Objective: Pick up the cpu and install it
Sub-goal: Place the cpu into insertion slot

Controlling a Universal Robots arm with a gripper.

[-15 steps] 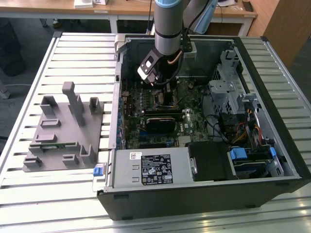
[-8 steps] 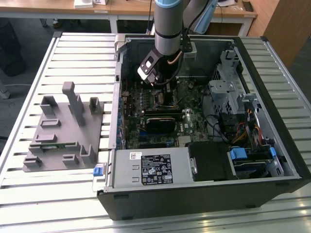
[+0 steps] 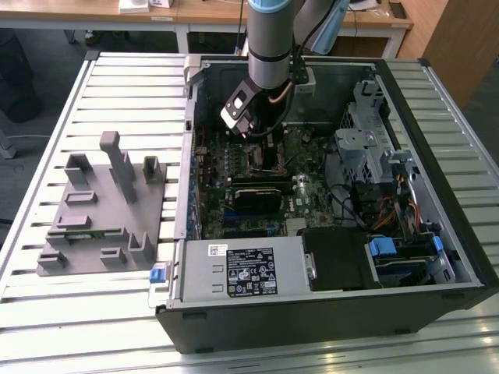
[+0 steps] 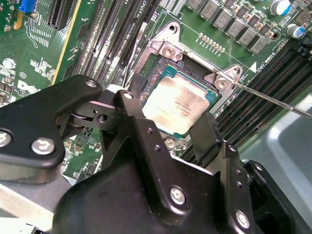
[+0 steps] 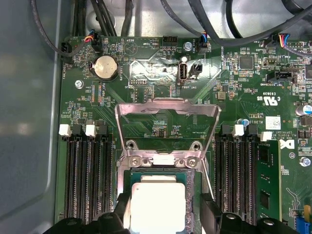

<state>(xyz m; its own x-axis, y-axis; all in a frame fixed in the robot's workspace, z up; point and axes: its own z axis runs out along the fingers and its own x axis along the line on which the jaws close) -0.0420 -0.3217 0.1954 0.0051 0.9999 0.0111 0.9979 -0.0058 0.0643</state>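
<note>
Beneath the pincer [image 4: 167, 117], the cpu [image 4: 178, 102] lies in its socket [image 4: 152, 66]; whether it is gripped cannot be told; print unreadable.

The counter [image 3: 47, 327] is one of those slatted metal tops, pale ribs running across and catching plenty of bright light. Behind it there's a row of wooden desks [image 3: 195, 12] on white legs, and a wood cabinet [image 3: 456, 39] off on the exterior view's right. The floor [image 3: 19, 167] is plain grey, with a white cable [image 3: 15, 140] lying across it.
</note>
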